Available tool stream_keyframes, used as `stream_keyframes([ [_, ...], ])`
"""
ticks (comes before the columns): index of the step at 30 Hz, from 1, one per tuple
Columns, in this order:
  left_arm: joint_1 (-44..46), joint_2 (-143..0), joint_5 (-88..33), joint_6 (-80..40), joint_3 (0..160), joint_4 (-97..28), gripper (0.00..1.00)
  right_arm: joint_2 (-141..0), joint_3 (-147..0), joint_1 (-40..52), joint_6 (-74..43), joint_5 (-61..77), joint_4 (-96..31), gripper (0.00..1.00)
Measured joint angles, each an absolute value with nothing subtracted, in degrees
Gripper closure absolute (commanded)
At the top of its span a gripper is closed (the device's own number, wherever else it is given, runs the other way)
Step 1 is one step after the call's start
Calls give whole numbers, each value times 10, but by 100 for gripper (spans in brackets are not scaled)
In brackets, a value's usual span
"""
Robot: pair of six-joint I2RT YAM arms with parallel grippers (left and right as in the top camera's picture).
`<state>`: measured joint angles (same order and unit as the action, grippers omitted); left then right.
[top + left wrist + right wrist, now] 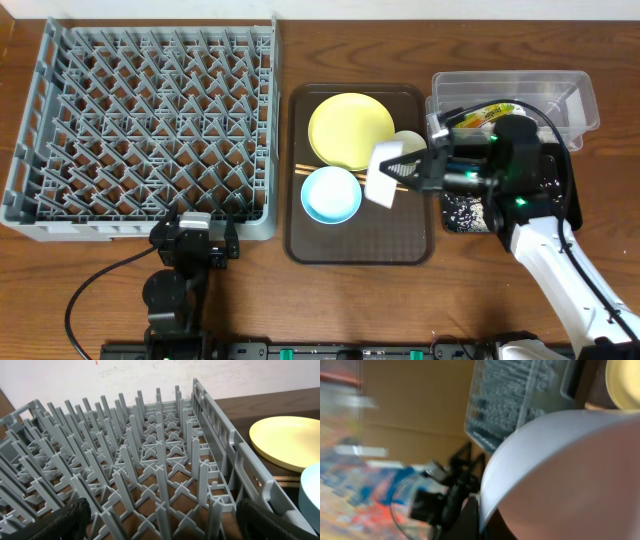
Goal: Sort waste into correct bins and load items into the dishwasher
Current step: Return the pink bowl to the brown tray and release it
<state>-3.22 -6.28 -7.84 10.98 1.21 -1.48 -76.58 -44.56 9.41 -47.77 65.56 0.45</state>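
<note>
Brown wooden tabletop (40, 280) is shown from above. At far left, the grey dish rack (150, 120) is seen with nothing among its upright pegs. At its near edge, the left gripper (196, 228) is held with jaws wide apart, gripping nothing. At centre, a dark brown tray (360, 245) carries the yellow plate (350, 130), chopsticks (301, 170), light blue bowl (331, 194) and small white cup (410, 143). Over the tray's right side, the white bowl (383, 172) is held tilted, clamped by the right gripper (408, 172). At far right, the wrapper (492, 112) lies in the clear tub (580, 95). The rack lies left of the held bowl, across the brown tray. The left arm is nearer the rack, but the bowl is carried by the right, so setting it down on the tray is judged necessary.
</note>
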Motion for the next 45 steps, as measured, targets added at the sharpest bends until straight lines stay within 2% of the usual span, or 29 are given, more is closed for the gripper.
stream_keyframes([
  [3, -32, -63, -78, 110, 12, -14, 6, -768, -519, 130, -385, 599, -144, 99],
  [4, -32, -63, -78, 110, 12, -15, 6, -769, -562, 150, -341, 564, -231, 99],
  [8, -32, -63, -79, 110, 12, -15, 6, -769, -701, 232, -219, 394, -437, 99],
  [12, -32, -63, -79, 110, 12, -15, 6, -766, -750, 316, -156, 227, -526, 99],
  [16, -32, -63, -79, 110, 12, -15, 6, -795, -751, 377, -127, 118, -562, 99],
  [21, -32, -63, -79, 110, 12, -15, 6, -889, -750, 415, -114, 54, -569, 99],
  [27, -32, -63, -79, 110, 12, -15, 6, -1000, -747, 423, -103, 16, -577, 99],
  [34, -32, -63, -79, 110, 12, -15, 6, -1056, -742, 423, -109, 4, -588, 99],
  [35, -32, -63, -79, 110, 12, -15, 6, -1057, -740, 423, -111, 4, -590, 94],
  [38, -32, -63, -79, 110, 12, -15, 6, -1057, -739, 423, -120, 2, -595, 72],
  [45, -32, -63, -79, 110, 12, -15, 6, -1057, -751, 418, -130, 22, -621, 62],
])
